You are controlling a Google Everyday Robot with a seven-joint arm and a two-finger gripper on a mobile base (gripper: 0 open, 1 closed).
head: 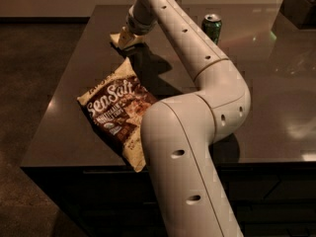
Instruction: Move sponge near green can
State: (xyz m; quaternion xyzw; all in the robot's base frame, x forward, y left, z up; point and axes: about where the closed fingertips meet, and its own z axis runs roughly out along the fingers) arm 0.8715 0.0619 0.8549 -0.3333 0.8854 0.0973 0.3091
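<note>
The pale yellow sponge (pixel 122 38) is at the far left part of the dark table, tilted, with a shadow under it. My gripper (pixel 129 33) is at the end of the long white arm and is closing on the sponge, which still rests on the table top. The green can (pixel 212 27) stands upright at the far middle of the table, to the right of the sponge and on the other side of my arm. A wide stretch of table lies between the sponge and the can.
A large brown-and-cream chip bag (pixel 118 113) lies flat near the table's front left edge. A dark box (pixel 300 5) stands at the far right corner. My arm's elbow (pixel 222 98) hangs over the middle of the table (pixel 276 107).
</note>
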